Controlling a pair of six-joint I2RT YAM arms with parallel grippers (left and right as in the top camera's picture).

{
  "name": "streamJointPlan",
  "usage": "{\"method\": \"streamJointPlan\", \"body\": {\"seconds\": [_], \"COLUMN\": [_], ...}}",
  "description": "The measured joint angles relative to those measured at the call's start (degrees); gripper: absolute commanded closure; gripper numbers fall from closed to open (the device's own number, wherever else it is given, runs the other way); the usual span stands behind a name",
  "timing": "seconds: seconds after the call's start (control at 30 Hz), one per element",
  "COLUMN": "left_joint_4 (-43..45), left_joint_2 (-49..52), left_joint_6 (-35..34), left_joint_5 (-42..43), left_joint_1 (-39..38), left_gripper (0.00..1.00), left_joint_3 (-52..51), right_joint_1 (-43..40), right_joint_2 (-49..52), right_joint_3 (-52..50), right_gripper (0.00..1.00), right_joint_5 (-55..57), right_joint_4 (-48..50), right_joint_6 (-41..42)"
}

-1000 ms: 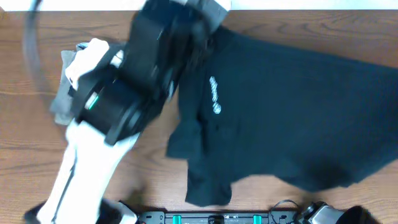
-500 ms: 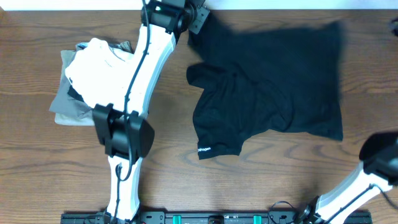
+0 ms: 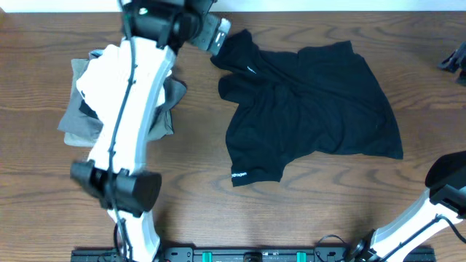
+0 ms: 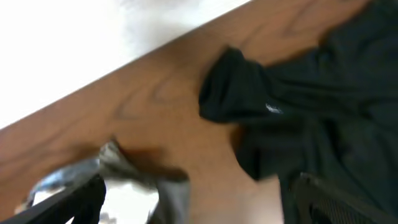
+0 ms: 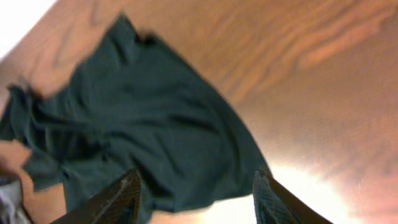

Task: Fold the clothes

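The black shirt lies rumpled on the wooden table, with one bunched corner at its far left end and small white lettering near its front hem. My left gripper hovers open by that bunched corner, holding nothing. In the left wrist view the gripper has its fingers spread wide, with the shirt up and to the right. My right gripper is at the far right edge, away from the cloth. In the right wrist view it stands open off to the right of the shirt with nothing between its fingers.
A stack of folded garments sits at the left, a white one on top of grey ones, partly under my left arm. The table's far edge runs just behind the shirt. Bare wood shows in front.
Both grippers have opened and let the shirt go. It has dropped and slumped onto the table. My left arm has swung left and now lies over the folded stack.
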Motion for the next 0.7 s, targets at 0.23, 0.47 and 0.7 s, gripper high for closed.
{"method": "streamJointPlan", "body": {"seconds": [0.23, 0.47, 0.7], "left_joint_4": [-13.31, -19.45, -25.29], "left_joint_2": [-0.13, 1.79, 1.99], "left_joint_6": [-3.43, -4.07, -4.26], "left_joint_5": [3.02, 6.47, 7.61], "left_joint_1": [0.02, 0.11, 1.90], "left_gripper": [0.02, 0.02, 0.01], "left_joint_3": [-0.59, -6.73, -7.61], "right_joint_1": [0.15, 0.15, 0.15], "right_joint_2": [-0.50, -0.39, -0.39], "right_joint_3": [-10.60, -29.68, -43.74], "right_gripper": [0.50, 0.50, 0.50], "right_joint_5": [4.70, 6.08, 6.05], "right_joint_4": [3.76, 12.94, 22.21], "right_joint_6": [-2.12, -2.51, -2.51]}}
